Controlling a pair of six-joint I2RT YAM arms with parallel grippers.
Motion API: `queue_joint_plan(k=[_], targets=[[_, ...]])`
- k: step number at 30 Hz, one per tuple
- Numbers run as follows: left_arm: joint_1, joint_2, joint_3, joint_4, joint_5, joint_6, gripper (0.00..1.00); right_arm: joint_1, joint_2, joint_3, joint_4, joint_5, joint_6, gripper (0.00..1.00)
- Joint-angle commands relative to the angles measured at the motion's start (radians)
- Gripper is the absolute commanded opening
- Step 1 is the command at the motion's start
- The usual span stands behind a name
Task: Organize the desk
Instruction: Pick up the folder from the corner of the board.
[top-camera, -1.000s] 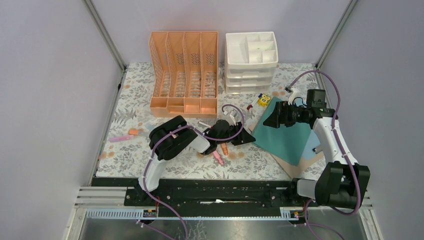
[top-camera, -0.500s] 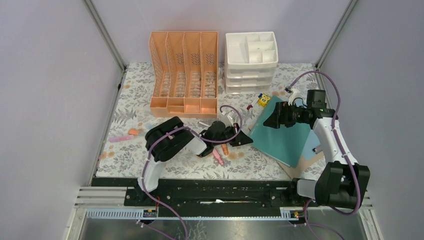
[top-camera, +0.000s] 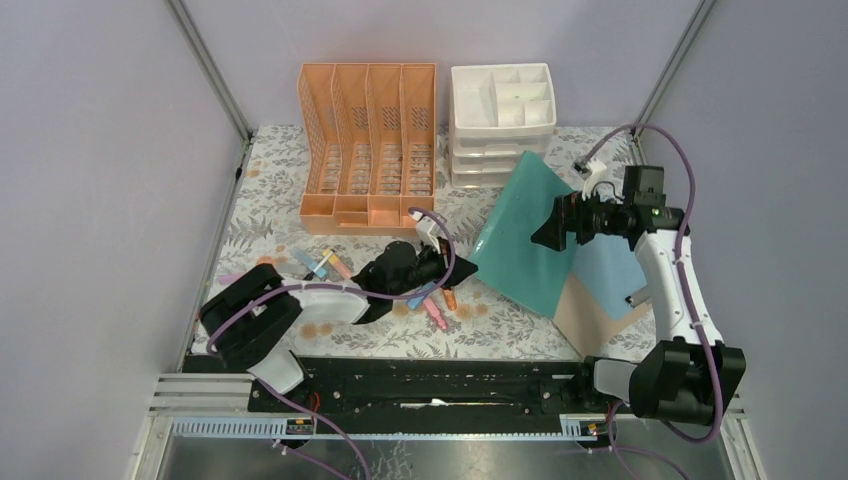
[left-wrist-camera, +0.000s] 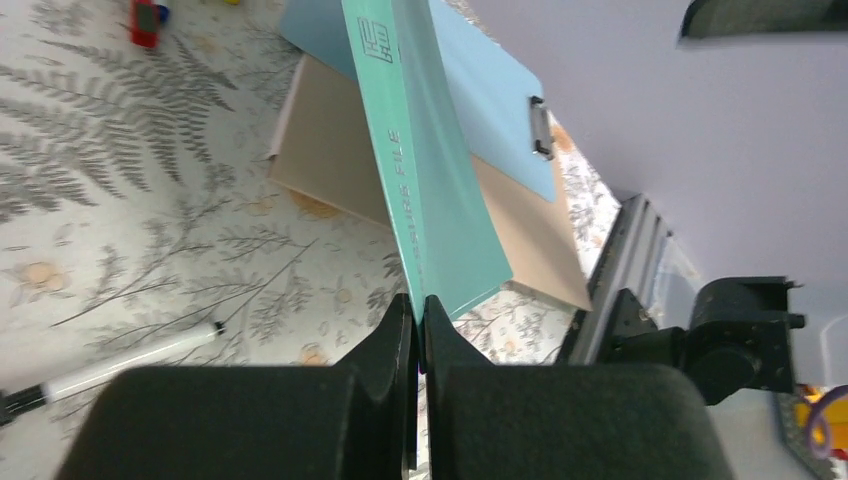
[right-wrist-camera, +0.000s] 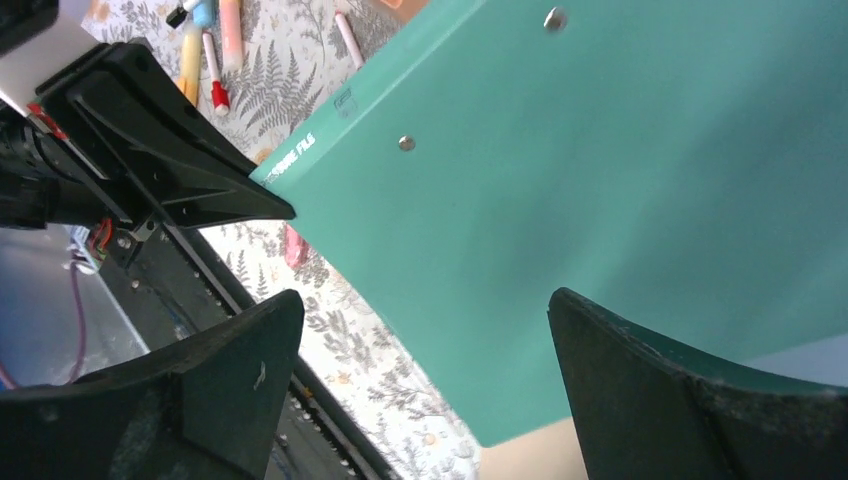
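The desk (top-camera: 270, 180) is a tabletop in fern-print cloth. A teal folder (top-camera: 515, 235) stands tilted over its right half, its far edge raised toward the drawers. My left gripper (top-camera: 460, 268) is shut on the folder's near left corner. In the left wrist view the jaws (left-wrist-camera: 420, 305) pinch the folder's spine edge (left-wrist-camera: 430, 180). My right gripper (top-camera: 552, 235) is open over the folder's right side and holds nothing. In the right wrist view its fingers (right-wrist-camera: 425, 300) stand wide apart in front of the teal cover (right-wrist-camera: 600, 180).
A peach file rack (top-camera: 368, 140) and a white drawer unit (top-camera: 502, 115) stand at the back. A blue clipboard (top-camera: 610, 265) lies on a beige folder (top-camera: 590, 320) under the teal one. Several pens (top-camera: 325, 265) and markers (top-camera: 437, 310) lie near my left arm.
The teal folder has tipped up from lying flat, its far edge lifted toward the drawers. My left arm has risen and moved leftward. My right gripper has risen a little.
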Motion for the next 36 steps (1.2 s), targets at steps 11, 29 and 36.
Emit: queue_joint_plan(k=[11, 29, 36], targets=[[0.003, -0.296, -0.175, -0.096, -0.118, 0.356, 0.0, -0.004, 0.378, 0.6, -0.554, 0.016, -1.044, 1.0], [-0.032, -0.465, -0.343, 0.032, -0.076, 0.526, 0.0, 0.077, 0.689, 0.856, -0.724, 0.001, -1.203, 1.0], [-0.048, -0.508, -0.381, 0.053, -0.067, 0.542, 0.0, 0.095, 0.702, 0.865, -0.671, -0.015, -1.152, 1.0]])
